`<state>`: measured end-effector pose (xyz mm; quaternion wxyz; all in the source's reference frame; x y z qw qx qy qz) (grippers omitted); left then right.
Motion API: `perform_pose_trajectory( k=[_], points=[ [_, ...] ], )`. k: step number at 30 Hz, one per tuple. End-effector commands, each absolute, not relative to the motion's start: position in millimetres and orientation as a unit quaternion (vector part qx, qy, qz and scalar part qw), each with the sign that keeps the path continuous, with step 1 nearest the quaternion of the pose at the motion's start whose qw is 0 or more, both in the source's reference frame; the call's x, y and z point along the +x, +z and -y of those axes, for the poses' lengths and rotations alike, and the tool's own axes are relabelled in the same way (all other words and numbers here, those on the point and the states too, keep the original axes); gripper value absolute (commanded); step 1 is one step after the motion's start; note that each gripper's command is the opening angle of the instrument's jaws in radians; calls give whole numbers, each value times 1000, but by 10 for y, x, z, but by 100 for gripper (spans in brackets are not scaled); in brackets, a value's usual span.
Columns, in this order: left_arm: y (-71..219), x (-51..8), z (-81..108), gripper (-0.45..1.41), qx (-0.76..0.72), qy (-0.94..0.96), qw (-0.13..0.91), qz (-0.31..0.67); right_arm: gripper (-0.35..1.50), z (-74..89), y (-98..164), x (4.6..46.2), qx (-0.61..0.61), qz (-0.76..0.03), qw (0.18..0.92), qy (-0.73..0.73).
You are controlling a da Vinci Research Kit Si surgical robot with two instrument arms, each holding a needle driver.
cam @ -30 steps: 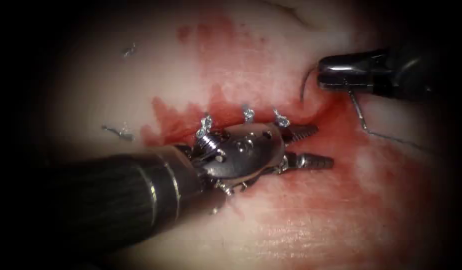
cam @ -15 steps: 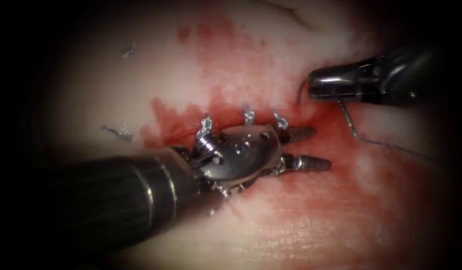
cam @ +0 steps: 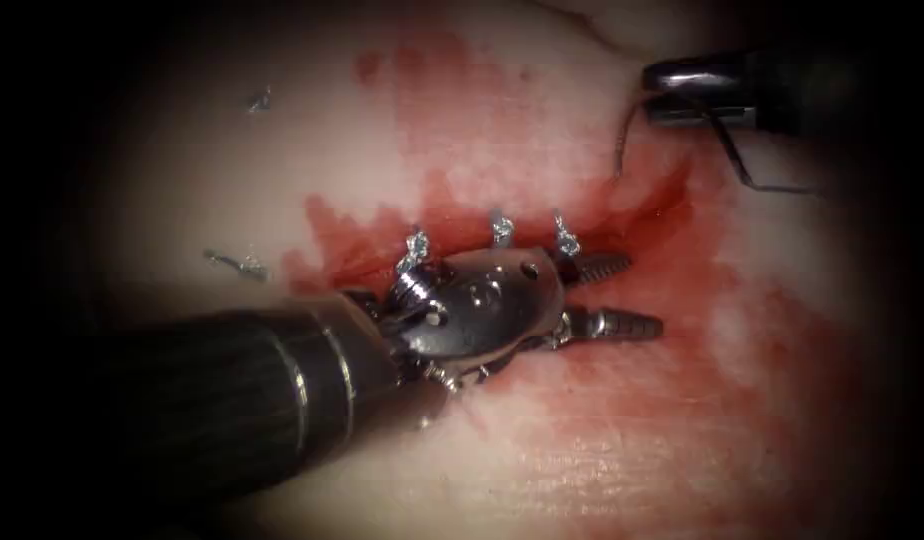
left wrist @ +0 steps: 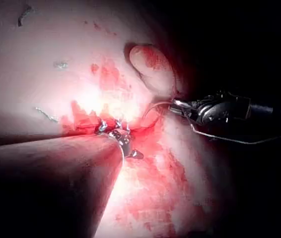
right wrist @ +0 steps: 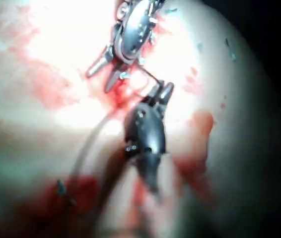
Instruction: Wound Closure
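The right tool (cam: 656, 94) sits at the upper right of the endoscope view, shut on the curved needle (cam: 623, 140) near its thread end. The needle arcs down from the jaws with its tip free above the tissue (cam: 602, 430), by the right end of the cut (cam: 650, 205). Thread (cam: 744, 172) trails from the jaws off to the right. The left tool (cam: 646, 293) reaches in from the lower left and lies over the cut, open and holding nothing. Three knotted stitches (cam: 499, 230) stand along the cut beside it. The right tool (left wrist: 180, 106) holds the needle (left wrist: 156, 106) here too.
Red fluid (cam: 462, 140) stains the tissue around and below the cut. Cut ends of thread (cam: 238, 265) lie on the tissue to the left, with another bit (cam: 258, 99) further up. The left tool's shaft (cam: 232, 400) covers the lower left. The left tool (right wrist: 130, 34) lies beyond the right tool (right wrist: 160, 92).
The right tool first dipped left and down toward the cut's right end, then rose up and to the right, carrying the needle and thread. The left tool has stayed in place, open.
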<state>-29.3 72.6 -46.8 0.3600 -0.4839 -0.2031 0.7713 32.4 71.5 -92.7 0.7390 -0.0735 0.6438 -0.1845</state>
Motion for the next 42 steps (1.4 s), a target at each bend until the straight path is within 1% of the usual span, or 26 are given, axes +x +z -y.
perform_pose_trajectory(
  k=[1,3,6,8,10,11,16,17,23,24,28,35,37,39,40,41,42],
  points=[
    [-464,-299,-731,75,-484,772,359,203,-35,-715,-920,332,-63,-643,743,-177],
    [-464,-299,-731,75,-484,772,359,203,-35,-715,-916,334,-16,-642,752,-148],
    [-464,-299,-731,75,-484,772,359,203,-35,-715,-914,335,13,-637,760,-129],
    [-463,-299,-731,75,-484,772,359,203,-35,-713,-909,336,76,-619,778,-82],
    [-463,-299,-731,75,-484,772,359,203,-35,-713,-909,337,89,-615,780,-69],
    [-463,-299,-731,75,-484,772,359,203,-35,-714,-908,337,118,-608,784,-45],
    [-464,-297,-730,75,-483,773,358,204,-35,-724,-904,339,221,-593,773,40],
    [-464,-297,-730,75,-483,773,358,204,-35,-724,-904,339,221,-593,773,40],
    [-465,-291,-730,75,-482,778,348,204,-35,-735,-891,346,320,-572,750,90],
    [-465,-291,-730,75,-482,778,348,204,-35,-735,-891,346,320,-572,750,90],
    [-465,-292,-731,75,-481,778,349,204,-35,-704,-878,350,382,-543,738,122],
    [-473,-295,-733,75,-484,781,339,200,-35,-664,-862,343,406,-522,738,131],
    [-475,-295,-734,75,-485,784,334,194,-35,-661,-862,338,398,-522,742,134],
    [-478,-295,-734,74,-486,787,329,190,-35,-672,-865,331,364,-524,754,156],
    [-479,-295,-732,74,-487,789,323,188,-10,-679,-866,329,337,-532,762,151],
    [-479,-295,-732,74,-487,789,323,188,-10,-679,-866,329,337,-532,762,151],
    [-480,-294,-731,73,-490,794,311,181,34,-689,-867,327,305,-540,770,150]
  ],
)
